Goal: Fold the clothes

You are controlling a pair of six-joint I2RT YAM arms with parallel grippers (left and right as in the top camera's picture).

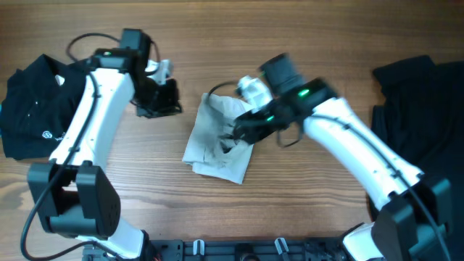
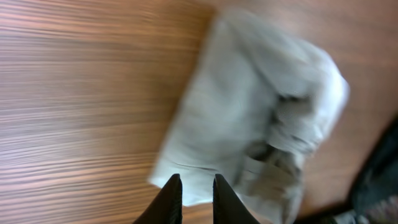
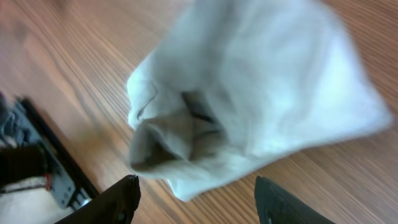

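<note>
The cream T-shirt (image 1: 216,141) lies folded into a small rumpled bundle in the middle of the table. It also shows in the left wrist view (image 2: 249,118) and the right wrist view (image 3: 249,93). My right gripper (image 1: 243,132) hovers over the bundle's right side; in its wrist view the jaws (image 3: 198,196) are wide open and empty. My left gripper (image 1: 161,98) is left of the bundle and apart from it; its fingers (image 2: 196,186) show a narrow gap with nothing between them. A black garment with a small white logo (image 1: 32,109) lies at the far left.
More black garments (image 1: 420,101) lie heaped at the right edge of the table. The wooden tabletop (image 1: 304,43) shows around the bundle. A black frame (image 3: 50,168) runs along the table's front edge.
</note>
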